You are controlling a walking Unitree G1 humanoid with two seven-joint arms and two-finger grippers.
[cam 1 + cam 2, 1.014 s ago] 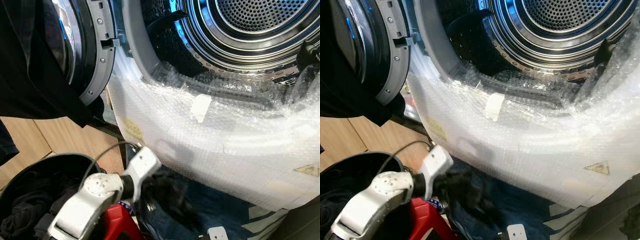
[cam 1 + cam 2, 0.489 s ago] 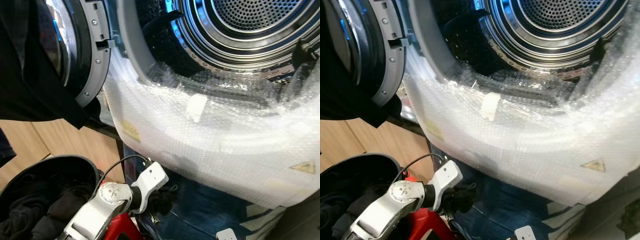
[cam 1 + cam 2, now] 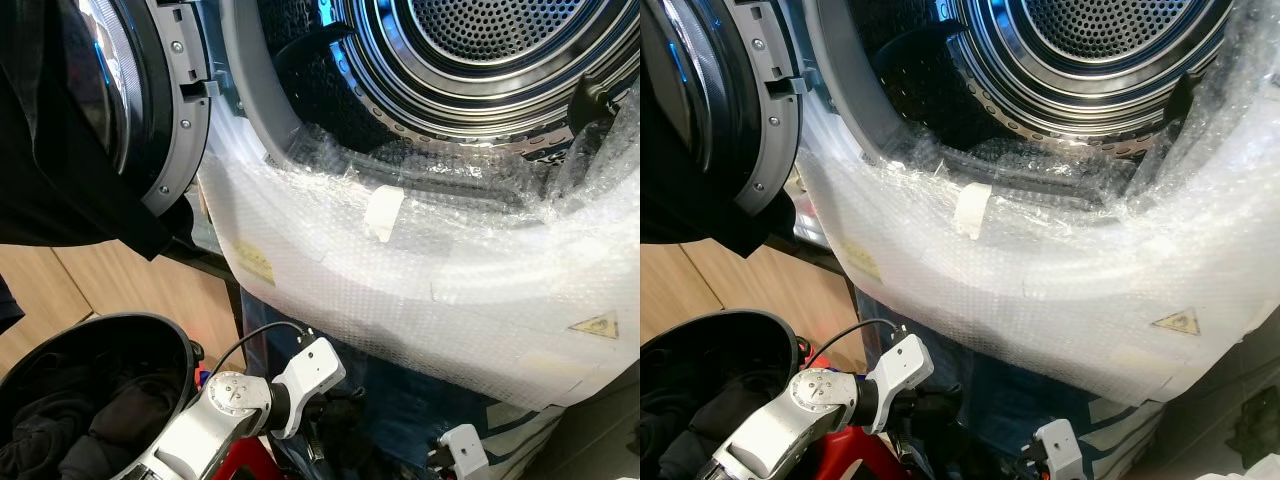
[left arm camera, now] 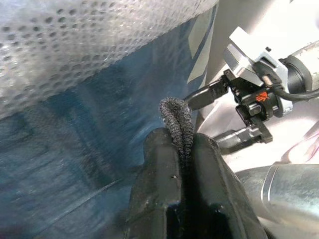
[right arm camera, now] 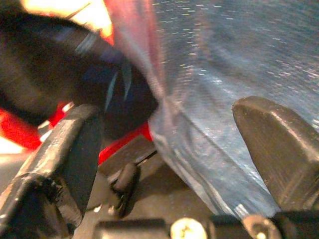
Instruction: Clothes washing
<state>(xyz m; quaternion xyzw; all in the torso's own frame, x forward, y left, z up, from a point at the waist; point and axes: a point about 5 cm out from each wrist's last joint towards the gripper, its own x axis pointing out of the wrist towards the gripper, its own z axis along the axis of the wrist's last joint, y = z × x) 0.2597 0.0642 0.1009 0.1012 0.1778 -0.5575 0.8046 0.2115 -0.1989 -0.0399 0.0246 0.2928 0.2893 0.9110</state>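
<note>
One dark cloth (image 4: 178,127) between left gripper (image 4: 182,149) fingers

Light wooden floor (image 3: 60,290), apparently laminate planks, brightly lit.

Wooden floor (image 3: 95,290) — red frame (image 3: 845,447) low down.

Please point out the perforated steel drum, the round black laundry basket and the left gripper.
Perforated steel drum (image 3: 500,25), left eye view, back wall.
Round black laundry basket (image 3: 150,323), left eye view, rim.
Left gripper (image 4: 183,144), left wrist view, fingertips pinching dark fabric.
</note>
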